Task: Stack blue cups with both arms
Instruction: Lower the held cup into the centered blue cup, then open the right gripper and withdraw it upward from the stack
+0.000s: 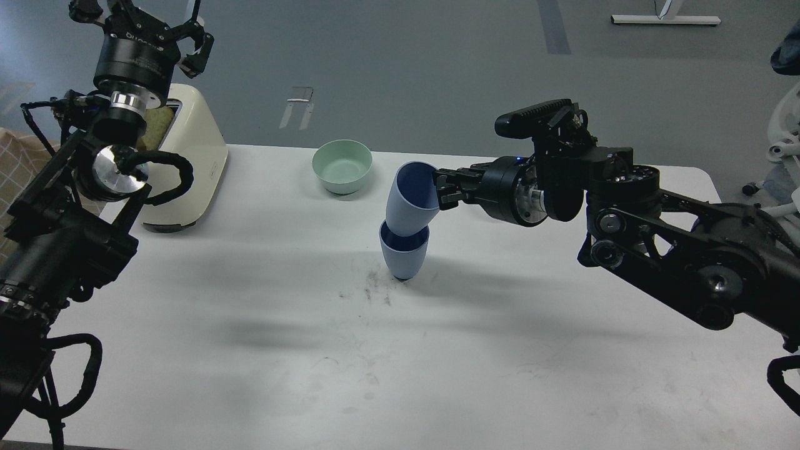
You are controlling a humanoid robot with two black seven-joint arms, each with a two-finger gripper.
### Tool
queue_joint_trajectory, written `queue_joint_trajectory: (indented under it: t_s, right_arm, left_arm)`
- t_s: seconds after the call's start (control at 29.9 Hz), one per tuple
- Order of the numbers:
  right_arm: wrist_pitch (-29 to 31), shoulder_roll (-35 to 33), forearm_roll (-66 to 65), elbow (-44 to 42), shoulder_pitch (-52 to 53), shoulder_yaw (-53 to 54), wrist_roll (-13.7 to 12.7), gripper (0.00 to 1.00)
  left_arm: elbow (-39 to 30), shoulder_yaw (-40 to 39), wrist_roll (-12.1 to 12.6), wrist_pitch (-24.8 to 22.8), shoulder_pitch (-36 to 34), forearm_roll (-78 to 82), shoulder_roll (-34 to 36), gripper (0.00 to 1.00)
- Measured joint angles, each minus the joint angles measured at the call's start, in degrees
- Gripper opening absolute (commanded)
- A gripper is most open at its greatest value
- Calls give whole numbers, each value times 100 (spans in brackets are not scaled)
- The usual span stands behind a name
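One blue cup point(404, 257) stands upright on the white table point(250, 325) near its middle. My right gripper point(442, 189) is shut on the rim of the second blue cup point(409, 201), which is tilted with its mouth to the upper right and its base resting inside the mouth of the standing cup. My left gripper point(142, 12) is raised high at the far left, well away from the cups, with its fingers spread open and nothing in them.
A mint-green bowl point(342, 165) sits behind the cups. A cream toaster point(187, 169) stands at the back left under my left arm. My right arm point(656, 244) stretches across the right half of the table; the pink bowl is hidden behind it.
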Motion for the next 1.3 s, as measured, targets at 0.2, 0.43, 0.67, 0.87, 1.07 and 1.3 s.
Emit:
queue_joint_trajectory:
  t_s: [0.2,0.43,0.67,0.87,1.07,1.3]
  right_arm:
    - [0,95,-1,-69,-14,-17,0,0]
    - [0,97,3,-70,-21,-133,0,11]
    - [0,102,4,-52,-95,-195,0,39]
    - [0,113,4,-31,-68,-66,1,94]
    - [0,273,25,-54,-84,1416,2,100]
    - [0,615,72,-457,-22,3836,13,100]
  left_arm:
    - [0,0,3,-1,0,-1,-1,98]
    - [0,0,3,0,0,-7,-3,98]
    - [8,0,3,-8,0,-8,-1,98]
    - [9,0,3,-8,0,-8,3,98]
    - [9,16,11,-9,0,-2,-14,98]
    - [9,27,50,-331,65,1,-27,98]
